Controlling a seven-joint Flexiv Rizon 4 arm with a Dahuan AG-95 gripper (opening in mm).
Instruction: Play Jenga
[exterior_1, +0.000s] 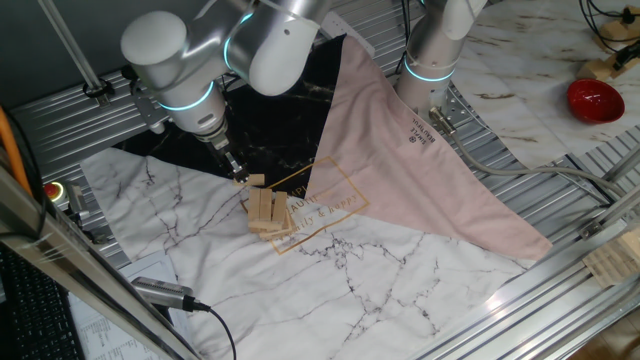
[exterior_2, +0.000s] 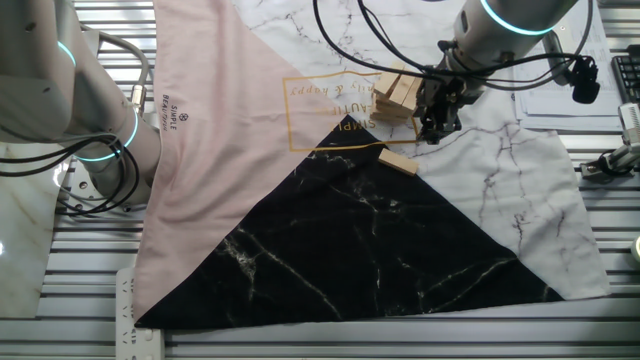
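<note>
Black marble-patterned cloth (exterior_2: 350, 235) fills the foreground of the other fixed view, one panel of a three-coloured sheet over the metal slatted table (exterior_2: 330, 335). Beyond its far point sits the Jenga stack (exterior_2: 397, 97), a low pile of light tan wooden blocks laid crosswise, on the white marble panel at the edge of the gold printed frame. One loose tan wooden block (exterior_2: 398, 163) lies apart from the stack, on the side toward the black panel. The silver arm's two-finger gripper (exterior_2: 437, 122) hangs just beside the stack, close above that loose block; whether the jaws are parted or closed I cannot tell, since the fingertips are dark and small in both views.

Judging by this, no block is being drawn clear of the stack right now. To draw one well, keep the pull straight along the block's length and level, go slowly, and keep the fingers away from neighbouring layers, which already look skewed in one fixed view.
</note>
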